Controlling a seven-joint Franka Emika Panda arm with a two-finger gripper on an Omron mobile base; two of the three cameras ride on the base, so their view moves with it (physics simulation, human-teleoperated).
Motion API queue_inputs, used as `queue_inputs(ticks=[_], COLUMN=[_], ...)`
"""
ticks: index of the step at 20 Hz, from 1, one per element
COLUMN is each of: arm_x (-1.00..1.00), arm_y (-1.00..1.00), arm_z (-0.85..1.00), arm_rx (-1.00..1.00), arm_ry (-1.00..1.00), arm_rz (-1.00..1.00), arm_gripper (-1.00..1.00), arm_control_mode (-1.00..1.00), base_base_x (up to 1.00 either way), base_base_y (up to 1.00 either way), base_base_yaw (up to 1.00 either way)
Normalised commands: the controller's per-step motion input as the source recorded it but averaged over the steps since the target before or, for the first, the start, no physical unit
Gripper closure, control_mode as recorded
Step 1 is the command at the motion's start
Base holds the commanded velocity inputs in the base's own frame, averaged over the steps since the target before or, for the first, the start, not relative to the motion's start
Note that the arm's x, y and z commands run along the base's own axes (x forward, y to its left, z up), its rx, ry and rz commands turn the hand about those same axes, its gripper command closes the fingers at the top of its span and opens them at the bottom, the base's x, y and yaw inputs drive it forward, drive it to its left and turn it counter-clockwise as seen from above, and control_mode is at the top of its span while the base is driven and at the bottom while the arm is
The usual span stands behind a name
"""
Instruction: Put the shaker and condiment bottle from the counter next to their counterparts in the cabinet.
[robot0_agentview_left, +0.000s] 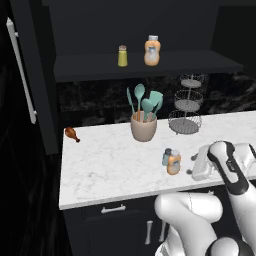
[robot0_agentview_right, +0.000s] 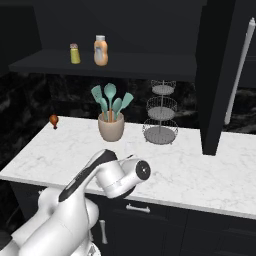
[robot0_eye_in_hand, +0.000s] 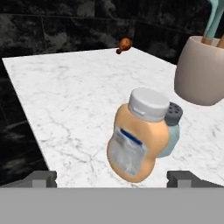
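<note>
On the white marble counter (robot0_agentview_left: 100, 165) stands the orange condiment bottle (robot0_agentview_left: 174, 163) (robot0_eye_in_hand: 136, 142), upright, with a grey-white cap. Touching it from behind is the pale blue shaker (robot0_agentview_left: 166, 156) (robot0_eye_in_hand: 173, 129) with its dark cap. My gripper (robot0_agentview_left: 194, 171) (robot0_eye_in_hand: 111, 179) hovers low just right of the bottle, open, its fingertips (robot0_eye_in_hand: 41, 178) spread wider than the bottle and short of it. Up on the cabinet shelf (robot0_agentview_left: 150, 67) stand the counterparts: a yellow-green shaker (robot0_agentview_left: 122, 56) (robot0_agentview_right: 75, 53) and an identical orange bottle (robot0_agentview_left: 152, 51) (robot0_agentview_right: 100, 50).
A beige utensil holder (robot0_agentview_left: 143, 127) (robot0_eye_in_hand: 199, 72) with teal spatulas stands behind the bottle. A three-tier wire stand (robot0_agentview_left: 186, 107) is at the back right. A small brown drumstick (robot0_agentview_left: 72, 134) lies at the counter's far left. The cabinet door (robot0_agentview_left: 30, 75) hangs open on the left.
</note>
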Motion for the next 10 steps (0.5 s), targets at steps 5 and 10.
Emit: queue_inputs(ticks=[5,10], arm_x=[0.29,0.15], arm_y=[0.00,0.00], arm_z=[-0.10,-0.08], arm_rx=[0.04,0.05], arm_ry=[0.00,0.00], arm_rz=[0.00,0.00], arm_gripper=[-1.00,-1.00], arm_control_mode=[-1.00,-1.00], base_base_x=[0.00,0.00], base_base_y=[0.00,0.00], base_base_yaw=[0.00,0.00])
